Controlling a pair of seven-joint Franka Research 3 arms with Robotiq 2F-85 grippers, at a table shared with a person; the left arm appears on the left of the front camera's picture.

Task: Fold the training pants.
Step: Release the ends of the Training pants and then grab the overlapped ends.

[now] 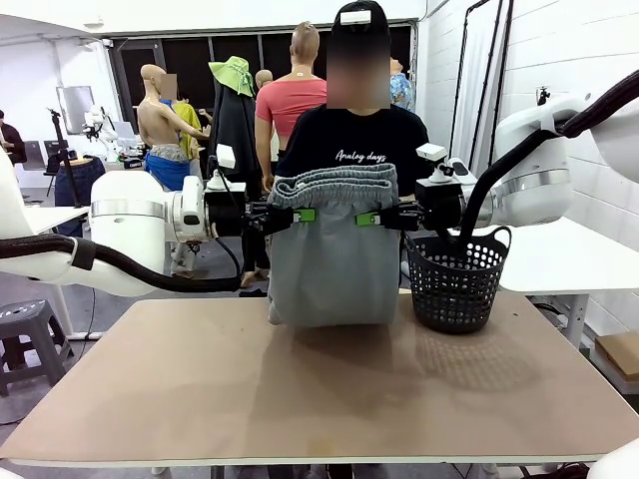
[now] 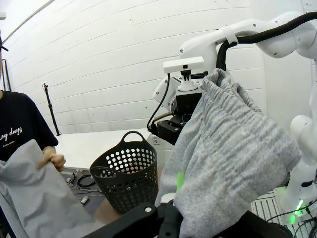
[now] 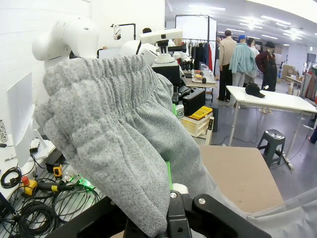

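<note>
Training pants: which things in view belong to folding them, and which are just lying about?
Belongs to the job:
- training pants
- left gripper and right gripper, jaws shut on the waistband
- person's hand, holding the lower fabric

Just lying about:
- black mesh basket
- cables on the side bench
- grey stool

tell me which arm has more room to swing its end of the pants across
Left, probably. Both grippers grip the training pants' waistband, but the black basket stands close by the right gripper, away from the left gripper.
</note>
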